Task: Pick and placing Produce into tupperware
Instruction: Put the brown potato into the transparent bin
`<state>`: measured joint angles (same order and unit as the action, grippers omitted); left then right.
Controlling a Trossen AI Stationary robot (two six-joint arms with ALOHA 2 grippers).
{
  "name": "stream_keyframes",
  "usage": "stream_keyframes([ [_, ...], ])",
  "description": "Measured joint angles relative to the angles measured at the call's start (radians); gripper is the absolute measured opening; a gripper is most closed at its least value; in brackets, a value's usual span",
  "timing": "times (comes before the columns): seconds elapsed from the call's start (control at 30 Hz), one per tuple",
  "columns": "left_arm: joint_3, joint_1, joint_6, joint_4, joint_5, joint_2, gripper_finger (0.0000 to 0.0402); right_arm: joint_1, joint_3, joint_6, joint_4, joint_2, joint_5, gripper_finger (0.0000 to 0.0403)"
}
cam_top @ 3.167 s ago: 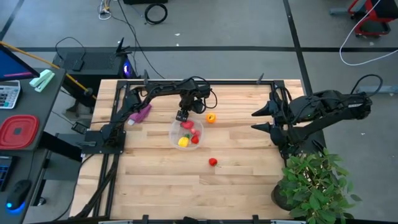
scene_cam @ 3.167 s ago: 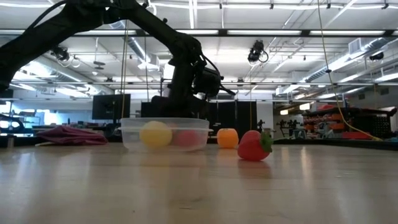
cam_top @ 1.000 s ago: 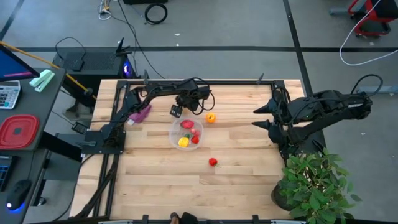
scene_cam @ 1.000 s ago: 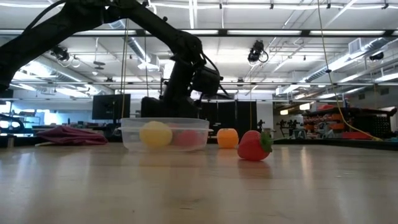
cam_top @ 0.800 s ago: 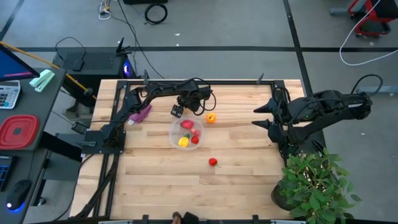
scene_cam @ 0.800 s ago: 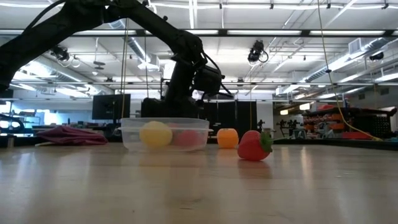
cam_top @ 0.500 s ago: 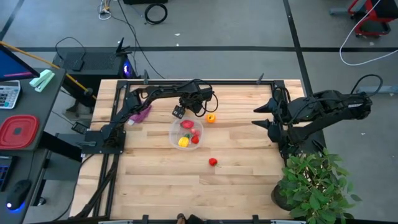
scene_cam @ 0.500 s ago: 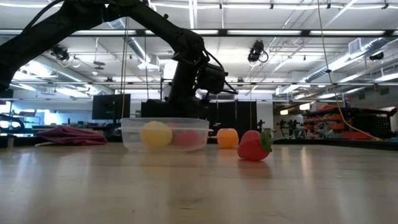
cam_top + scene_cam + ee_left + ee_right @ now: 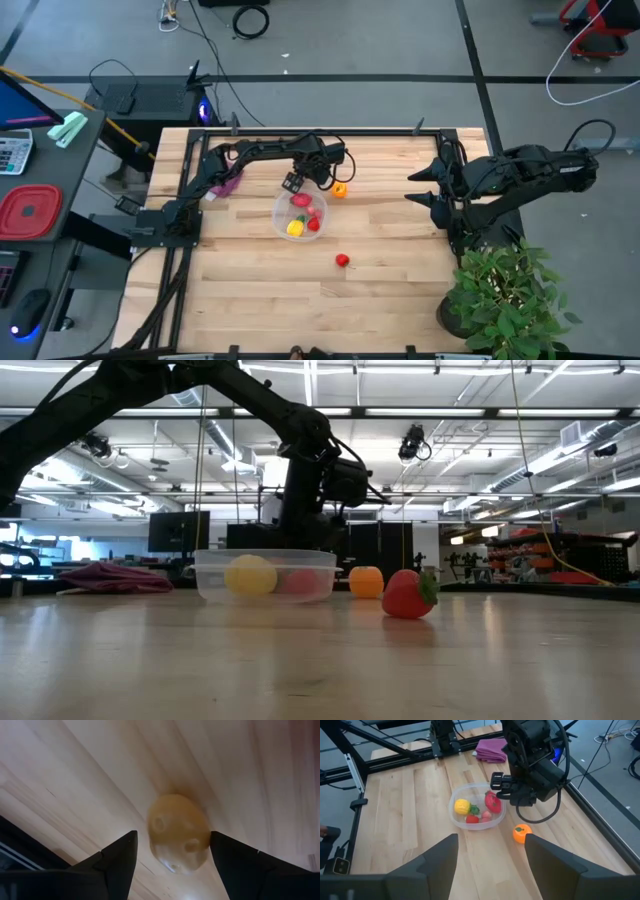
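Note:
The clear round tupperware [image 9: 301,213] [image 9: 265,575] [image 9: 477,810] stands mid-table and holds yellow, red and pink produce. An orange fruit [image 9: 340,189] [image 9: 177,832] [image 9: 522,833] lies on the wood just right of its far rim. A red strawberry [image 9: 342,261] [image 9: 408,594] lies nearer the table's near edge. My left gripper [image 9: 333,180] [image 9: 172,839] hangs open at the tupperware's far rim, left of the orange fruit. My right gripper [image 9: 425,190] [image 9: 490,851] waits open at the table's right edge.
A purple cloth [image 9: 225,183] [image 9: 492,749] lies at the far left by the left arm's base. A potted plant [image 9: 505,290] stands off the table's near right corner. Bare wood stretches across the near half of the table [image 9: 260,300].
My left gripper has moved only slightly, staying at the tupperware's far rim. The produce and the tupperware have stayed where they were.

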<state>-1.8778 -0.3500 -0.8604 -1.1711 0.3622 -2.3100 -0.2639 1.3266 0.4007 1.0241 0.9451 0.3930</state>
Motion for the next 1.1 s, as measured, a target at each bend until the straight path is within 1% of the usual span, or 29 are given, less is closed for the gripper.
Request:
stream_keyframes([
  [0.13,0.000,0.000,0.005,0.016,-0.011,0.000,0.0254,0.000,0.000,0.000,0.000,0.000,0.000,0.0240],
  [0.27,0.000,-0.009,0.042,0.021,-0.136,0.000,0.0252,0.000,0.000,0.000,0.000,0.000,0.000,0.0240],
  [0.3,0.000,-0.010,0.044,0.021,-0.146,0.000,0.0252,0.000,0.000,0.000,0.000,0.000,0.000,0.0240],
  [0.33,0.000,-0.011,0.044,0.022,-0.137,0.000,0.0252,0.000,0.000,0.000,0.000,0.000,0.000,0.0240],
  [0.4,0.000,-0.011,0.047,0.022,-0.090,0.000,0.0252,0.000,0.000,-0.001,0.000,0.000,-0.001,0.0240],
  [0.5,0.000,-0.023,0.094,0.016,-0.037,0.000,0.0253,0.000,0.000,-0.001,0.000,0.000,-0.001,0.0240],
  [0.63,0.000,-0.048,0.147,-0.027,-0.052,0.000,0.0255,0.000,0.000,-0.002,0.000,0.000,-0.001,0.0240],
  [0.97,0.000,-0.064,0.138,-0.015,-0.062,0.000,0.0235,0.000,0.000,-0.008,0.000,0.000,-0.001,0.0240],
  [1.1,0.000,-0.063,0.137,-0.005,-0.106,0.000,0.0235,0.000,0.000,-0.008,0.000,0.000,-0.001,0.0240],
])
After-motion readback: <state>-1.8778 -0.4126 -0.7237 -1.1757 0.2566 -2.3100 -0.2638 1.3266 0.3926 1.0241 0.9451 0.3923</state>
